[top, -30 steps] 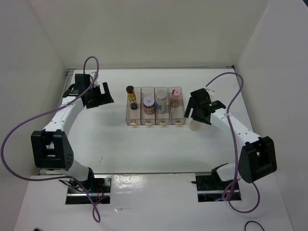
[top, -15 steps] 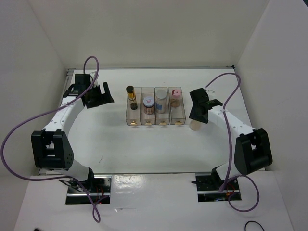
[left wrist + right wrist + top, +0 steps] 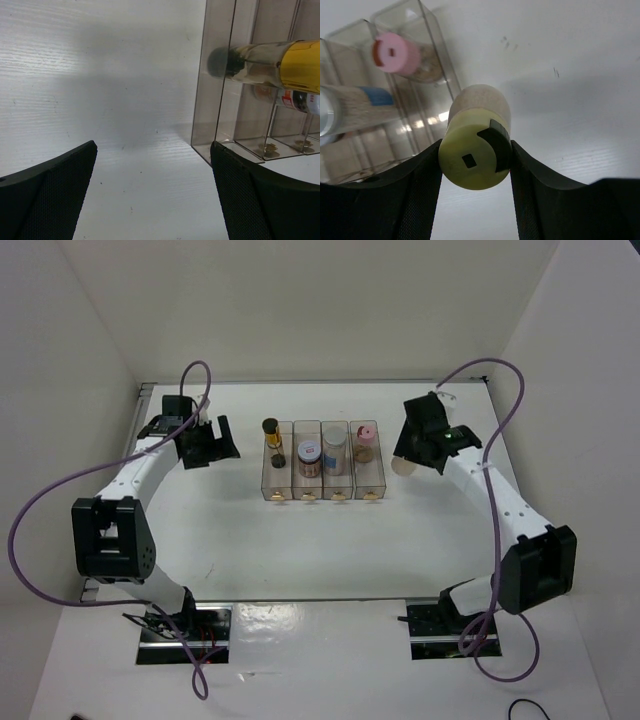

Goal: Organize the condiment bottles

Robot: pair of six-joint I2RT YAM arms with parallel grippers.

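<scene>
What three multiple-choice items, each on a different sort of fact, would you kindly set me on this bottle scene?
1. Where does the pink-capped bottle stand?
A. in the rightmost slot of the tray
B. in its leftmost slot
C. outside it

2. How many bottles stand in the tray?
A. two
B. four
C. five

3. What is the right gripper doing?
A. standing open and empty
B. shut on the cream yellow-capped bottle
C. shut on a tray wall

Answers: 1 A, it fills the end slot nearest the right arm. 2 B, each slot holds one bottle. 3 B, the right wrist view shows its jaws clamping the yellow cap.
</scene>
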